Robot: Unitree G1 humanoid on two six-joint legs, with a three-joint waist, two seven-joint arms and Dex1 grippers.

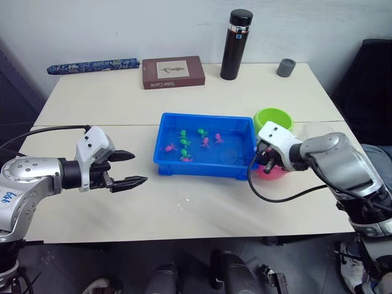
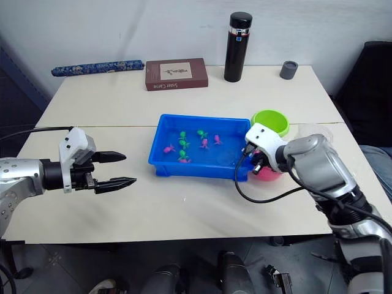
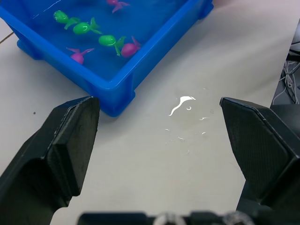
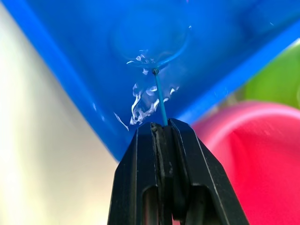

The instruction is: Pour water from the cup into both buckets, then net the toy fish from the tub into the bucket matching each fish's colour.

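The table [image 1: 184,214] was the biggest thing, with the tub [image 1: 205,168] near its middle; I place everything off the tub. The tub held water and the toy fish [image 1: 184,147], green and pink ones loose around its centre.

My right gripper [image 4: 161,129] sat at the tub's right end, fingers pinched tight on the net [image 4: 159,96], gripping its thin handle. The hoop lay down inside the tub near the right wall, under water. My right arm and its black cable [image 1: 275,196] hung across the tub's right front corner and covered most of the pink bucket [image 1: 272,173].

The pink bucket stood just beside the tub's right end, toward the front. The green bucket [image 1: 273,117] stood just behind it, also just beside the tub's right end. The cup [image 1: 318,130] stood further right of the green bucket, partly behind my forearm.

My left gripper [image 1: 125,168] hung above the table well left of the tub, fingers spread wide and holding nothing. A small spill of water [image 3: 183,105] lay on the table in front of the tub.

Behind the tub, well apart: a black flask [image 1: 236,44], a brown book [image 1: 173,71], a small grey cup [image 1: 286,67] and a blue patterned roll [image 1: 92,65].
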